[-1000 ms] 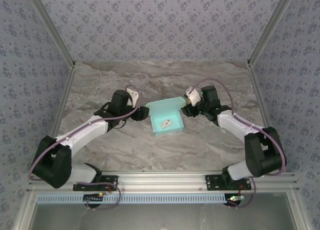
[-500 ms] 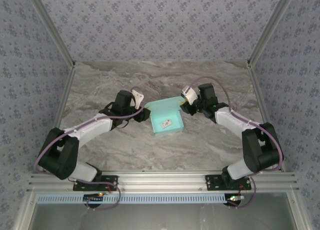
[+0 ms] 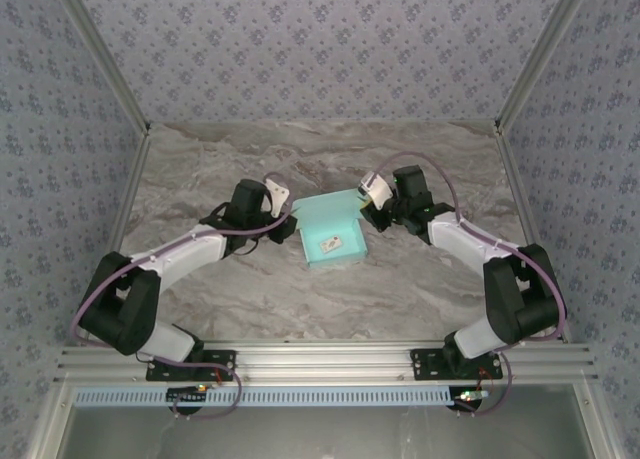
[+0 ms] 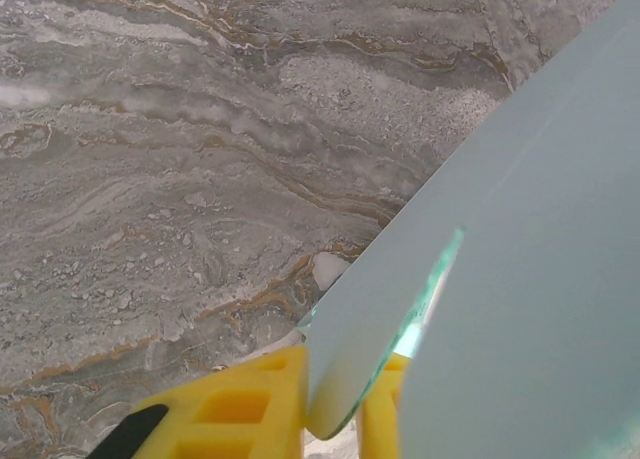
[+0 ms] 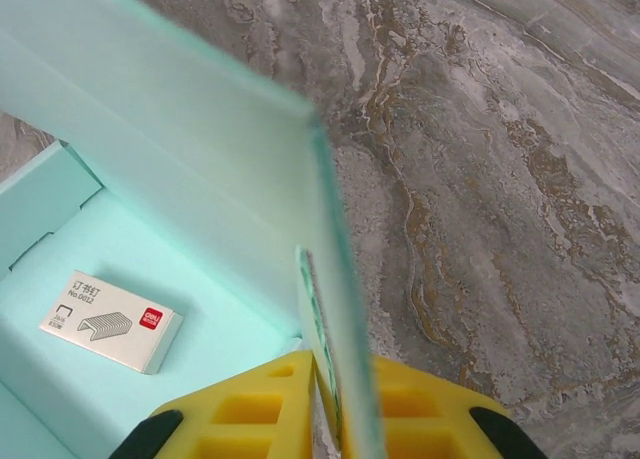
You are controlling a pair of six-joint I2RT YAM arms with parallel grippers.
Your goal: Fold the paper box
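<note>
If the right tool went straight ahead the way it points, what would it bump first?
The paper box: its wall sits between the fingers of the right tool. Beyond that, probably the table.

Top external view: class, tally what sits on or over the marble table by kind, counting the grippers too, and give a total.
Light blue paper box: 1
Small white staple box, lying inside it: 1
Grippers: 2, the left gripper and the right gripper
Total: 4
</note>
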